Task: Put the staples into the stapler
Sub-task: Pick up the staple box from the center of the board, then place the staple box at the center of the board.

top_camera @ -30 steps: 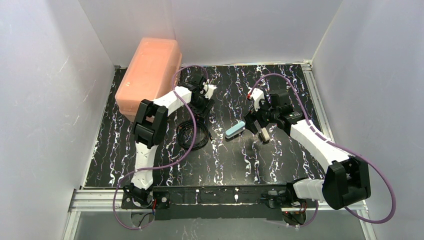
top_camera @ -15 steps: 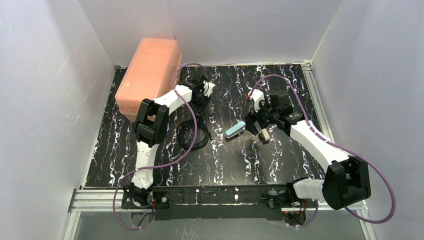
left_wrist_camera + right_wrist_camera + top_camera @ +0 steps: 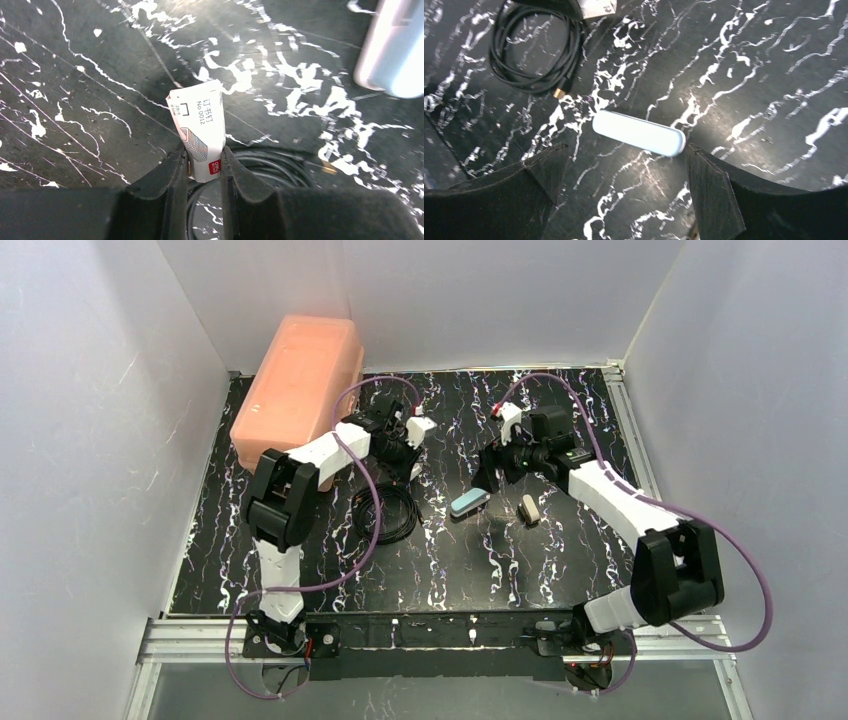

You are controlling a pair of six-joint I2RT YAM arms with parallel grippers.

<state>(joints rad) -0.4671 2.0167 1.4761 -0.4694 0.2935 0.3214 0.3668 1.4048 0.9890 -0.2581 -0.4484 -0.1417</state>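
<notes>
The light-blue stapler (image 3: 469, 502) lies closed on the black marbled table. In the right wrist view it (image 3: 639, 140) sits just ahead of my right gripper (image 3: 624, 155), whose jaws are wide open and empty above it. In the top view the right gripper (image 3: 495, 468) hovers just behind the stapler. A small tan sleeve (image 3: 530, 509) lies on the table right of the stapler; I cannot make out a silvery strip. My left gripper (image 3: 205, 160) is shut on a small white printed box (image 3: 200, 127), above the table just left of the stapler.
A coiled black cable (image 3: 388, 512) lies under and in front of the left gripper, and shows in the right wrist view (image 3: 531, 50). A large pink lidded box (image 3: 300, 390) stands at the back left. White walls enclose the table.
The right gripper has pulled back and left from the tan sleeve, which now lies alone on the table. The left gripper shifted slightly with the white box.
</notes>
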